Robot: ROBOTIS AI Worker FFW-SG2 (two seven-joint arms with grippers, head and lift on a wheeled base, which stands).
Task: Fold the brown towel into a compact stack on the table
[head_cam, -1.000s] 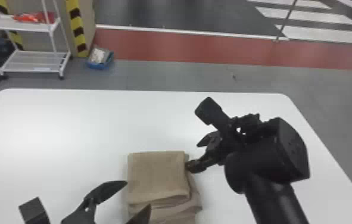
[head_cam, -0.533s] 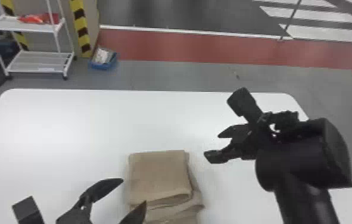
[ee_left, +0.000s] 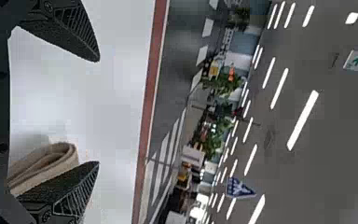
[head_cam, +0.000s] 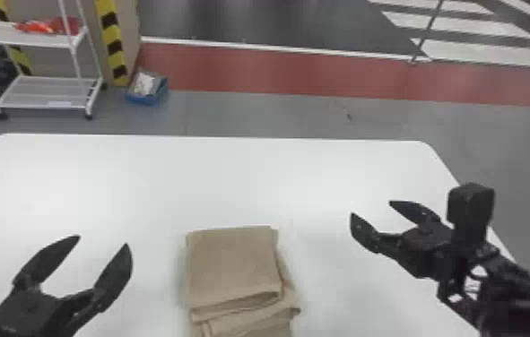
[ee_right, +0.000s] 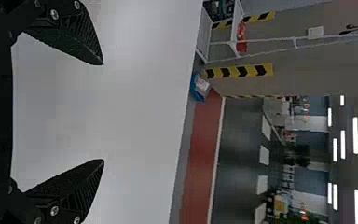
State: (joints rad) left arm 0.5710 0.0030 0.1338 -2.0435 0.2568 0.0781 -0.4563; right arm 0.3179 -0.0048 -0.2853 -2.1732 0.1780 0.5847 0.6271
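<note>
And here's the brown towel (head_cam: 232,264), folded in layers at six o'clock on the white table (head_cam: 214,179), lower folds peeking out toward five! Take it as the dial's centre: left gripper (head_cam: 102,240) at nine, jaws spread wide; right gripper (head_cam: 371,209) up at two, jaws apart too! Away on the floor, blue bin (head_cam: 147,99) at eleven!

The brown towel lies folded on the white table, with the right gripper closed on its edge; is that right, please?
Not quite: the head view shows the right gripper open and apart from the brown towel, off to the towel's right. The towel does lie folded on the white table.
</note>
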